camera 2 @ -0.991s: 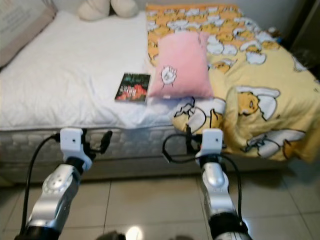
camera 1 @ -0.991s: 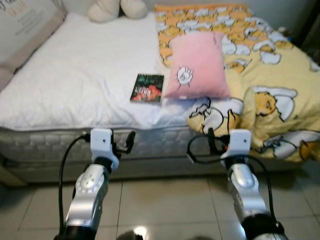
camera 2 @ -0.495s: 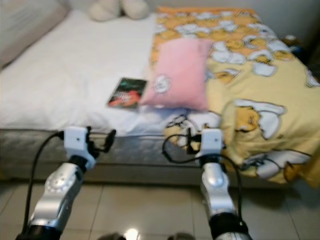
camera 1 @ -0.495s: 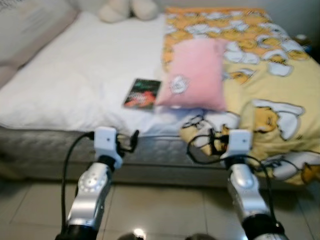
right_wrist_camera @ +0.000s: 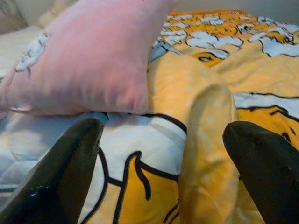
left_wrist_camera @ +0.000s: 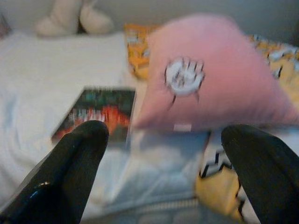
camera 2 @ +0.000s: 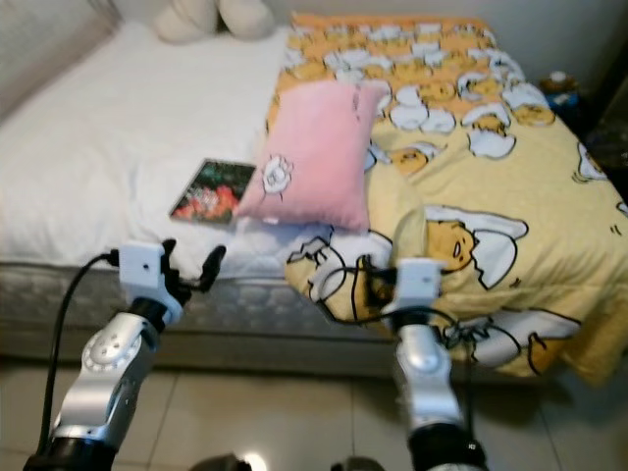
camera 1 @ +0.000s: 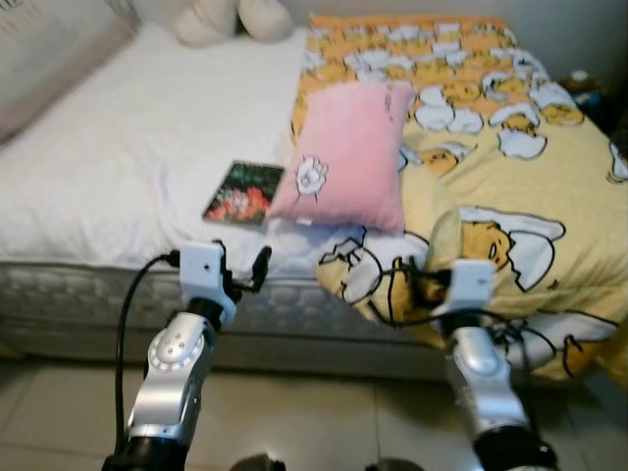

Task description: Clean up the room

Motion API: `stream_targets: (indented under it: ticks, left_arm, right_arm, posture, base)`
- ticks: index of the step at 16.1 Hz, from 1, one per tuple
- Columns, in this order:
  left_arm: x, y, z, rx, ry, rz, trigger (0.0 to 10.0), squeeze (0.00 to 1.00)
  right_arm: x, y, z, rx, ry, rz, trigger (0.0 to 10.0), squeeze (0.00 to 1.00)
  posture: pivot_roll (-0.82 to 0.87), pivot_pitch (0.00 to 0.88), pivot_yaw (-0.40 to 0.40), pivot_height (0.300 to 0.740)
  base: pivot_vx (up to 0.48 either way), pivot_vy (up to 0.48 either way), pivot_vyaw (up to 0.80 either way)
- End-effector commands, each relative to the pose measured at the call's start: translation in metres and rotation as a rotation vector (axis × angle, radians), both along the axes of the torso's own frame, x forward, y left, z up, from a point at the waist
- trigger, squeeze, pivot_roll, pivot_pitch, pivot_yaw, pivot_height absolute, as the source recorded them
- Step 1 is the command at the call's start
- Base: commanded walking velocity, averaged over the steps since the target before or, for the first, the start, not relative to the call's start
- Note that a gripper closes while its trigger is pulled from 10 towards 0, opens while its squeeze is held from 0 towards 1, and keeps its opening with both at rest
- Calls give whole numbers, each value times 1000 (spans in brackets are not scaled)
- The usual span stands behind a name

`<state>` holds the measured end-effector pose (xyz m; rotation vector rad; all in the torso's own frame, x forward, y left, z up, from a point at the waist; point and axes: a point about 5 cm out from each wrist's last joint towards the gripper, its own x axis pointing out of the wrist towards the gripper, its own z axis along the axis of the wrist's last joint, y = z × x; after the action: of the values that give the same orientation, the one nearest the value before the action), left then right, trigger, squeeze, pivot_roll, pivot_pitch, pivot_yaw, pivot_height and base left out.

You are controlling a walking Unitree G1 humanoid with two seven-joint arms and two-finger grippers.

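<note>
A pink pillow (camera 1: 343, 152) lies on the bed where the white sheet (camera 1: 128, 147) meets a yellow egg-print blanket (camera 1: 510, 167). Beside the pillow's left lower corner lies a dark book (camera 1: 243, 192) with a red and green cover. My left gripper (camera 1: 245, 273) is open at the mattress edge, just below the book (left_wrist_camera: 96, 114) and pillow (left_wrist_camera: 210, 79). My right gripper (camera 1: 412, 285) is open too, right at a bunched fold of the blanket (right_wrist_camera: 205, 140) that hangs over the bed's front edge, with the pillow (right_wrist_camera: 88, 60) beyond it.
A cream plush toy (camera 1: 221, 18) sits at the head of the bed, with a beige cushion (camera 1: 44, 49) at the far left. The mattress side (camera 1: 78, 294) stands ahead, tiled floor (camera 1: 314, 432) under my arms. Small items (camera 1: 579, 78) sit past the bed's right side.
The camera has shifted right and closer to the bed. Both arms keep their pose; the right gripper now stands against the blanket's hanging fold.
</note>
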<state>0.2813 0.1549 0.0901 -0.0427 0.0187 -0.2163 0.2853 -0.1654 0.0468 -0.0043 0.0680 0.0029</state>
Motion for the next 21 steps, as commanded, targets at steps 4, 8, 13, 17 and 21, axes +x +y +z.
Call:
stream_targets:
  ticks: [4, 8, 13, 17, 21]
  left_arm:
    - [13, -11, 22, -6, -75, -46, 10000, 0]
    - [15, -15, 22, -7, -73, -57, 10000, 0]
    - [25, -32, 35, -2, -118, -145, 10000, 0]
    - [33, -53, 46, -7, -142, -245, 10000, 0]
    - [60, -31, 47, 89, -78, -144, 10000, 0]
  right_arm:
    - [19, -11, 30, -12, -96, -48, 10000, 0]
    - [29, -19, 40, -27, -120, -74, 10000, 0]
    - [38, -27, 59, -57, -182, -113, 10000, 0]
    - [46, -37, 78, -48, -234, -151, 10000, 0]
    - [61, -54, 95, -7, -206, -176, 10000, 0]
  posture:
    - [-133, 0, 73, 703]
    - [-136, 0, 76, 703]
    - [-130, 0, 75, 703]
    - [-137, 0, 80, 703]
    - [-146, 0, 97, 703]
  base:
    - [480, 0, 0]
    - [480, 0, 0]
    - [480, 0, 0]
    - [480, 0, 0]
    - [240, 0, 0]
